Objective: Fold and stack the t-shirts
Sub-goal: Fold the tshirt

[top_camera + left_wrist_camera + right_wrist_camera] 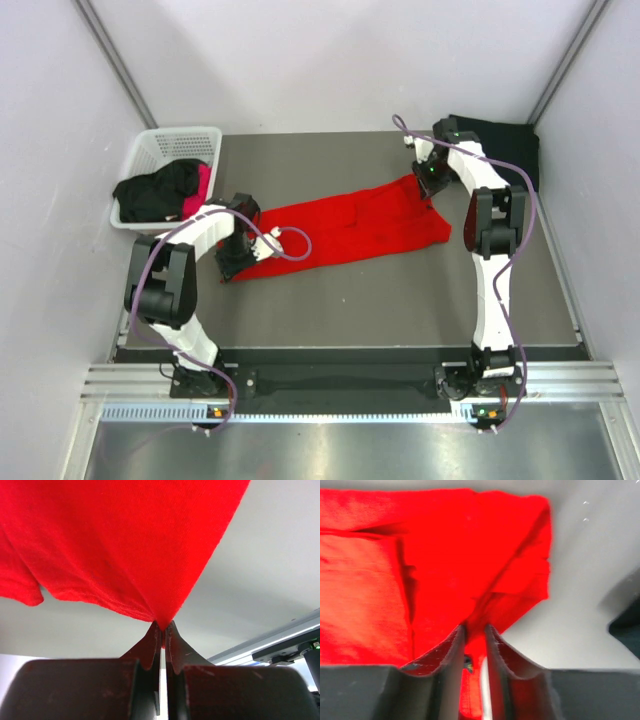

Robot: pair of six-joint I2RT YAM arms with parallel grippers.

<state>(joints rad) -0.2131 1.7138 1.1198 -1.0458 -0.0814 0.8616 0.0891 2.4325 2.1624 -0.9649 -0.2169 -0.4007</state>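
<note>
Spreading: red t-shirt (pixel 350 228) is pinched by left gripper (pixel 162 627) nearest white basket (pixel 180 132); right gripper's (pixel 474 629) hold at the end farthest from the basket cannot be told; firm closure is needed next.

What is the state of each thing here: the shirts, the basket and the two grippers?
red t-shirt: stretched out across the table, doubled over lengthwise
left gripper: shut on the red t-shirt's left end
right gripper: jaws narrow around its other end; grip uncertain
black t-shirt: flat at the far right corner, seemingly folded
basket: upright, partly filled
black and pink shirts: crumpled heap in the basket
</note>
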